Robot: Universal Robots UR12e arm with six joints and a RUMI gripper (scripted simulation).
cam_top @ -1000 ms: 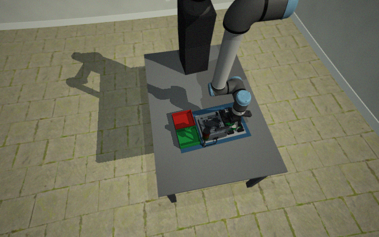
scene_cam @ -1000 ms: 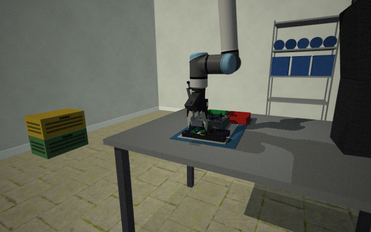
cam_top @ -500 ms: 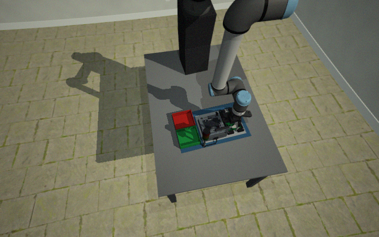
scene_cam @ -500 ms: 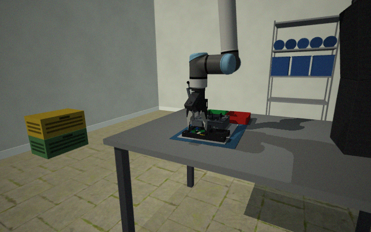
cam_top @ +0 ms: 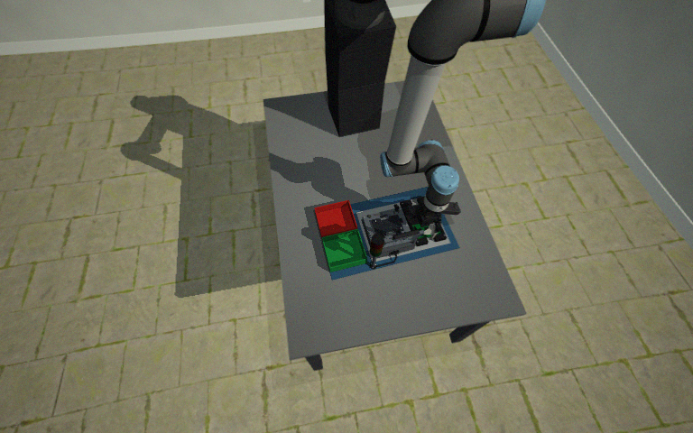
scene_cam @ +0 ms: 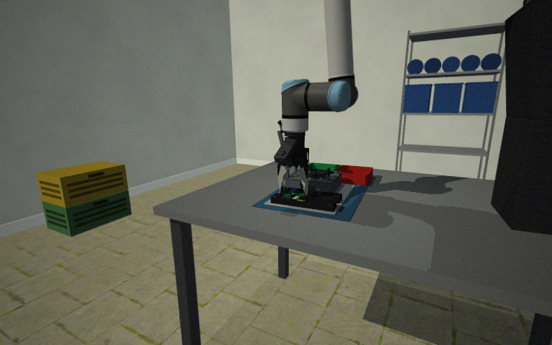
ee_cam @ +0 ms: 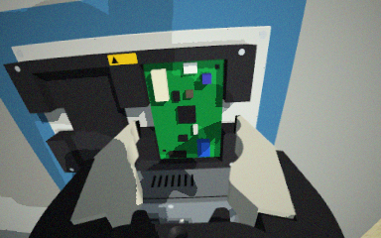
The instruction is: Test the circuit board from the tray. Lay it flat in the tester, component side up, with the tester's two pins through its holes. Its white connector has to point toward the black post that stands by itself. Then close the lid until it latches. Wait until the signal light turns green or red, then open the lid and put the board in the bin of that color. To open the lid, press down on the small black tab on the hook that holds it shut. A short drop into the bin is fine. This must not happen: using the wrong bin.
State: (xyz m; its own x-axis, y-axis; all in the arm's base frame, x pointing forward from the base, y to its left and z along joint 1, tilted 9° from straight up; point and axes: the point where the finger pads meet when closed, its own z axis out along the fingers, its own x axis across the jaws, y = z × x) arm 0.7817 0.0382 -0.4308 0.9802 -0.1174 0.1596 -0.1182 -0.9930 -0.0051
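The green circuit board (ee_cam: 170, 124) (cam_top: 417, 227) lies component side up in the right-hand pocket of the black tray (ee_cam: 239, 89) (scene_cam: 317, 203). In the wrist view a long cream block and a small white connector sit near its far edge, and a blue part near its near edge. My gripper (ee_cam: 187, 119) (scene_cam: 292, 192) is open and empty, its fingertips low over the tray, one on each side of the board's near half. The grey tester (cam_top: 401, 248) (scene_cam: 334, 182) stands beside the tray. Its pins and lone black post cannot be made out.
The red bin (cam_top: 334, 220) (scene_cam: 360, 175) and green bin (cam_top: 343, 251) (scene_cam: 323, 166) stand beyond the tester. The signal light (cam_top: 376, 244) stands on a thin post at the tester's corner; no clear glow shows. A blue mat (cam_top: 452, 244) (ee_cam: 290, 55) lies under the tray and tester.
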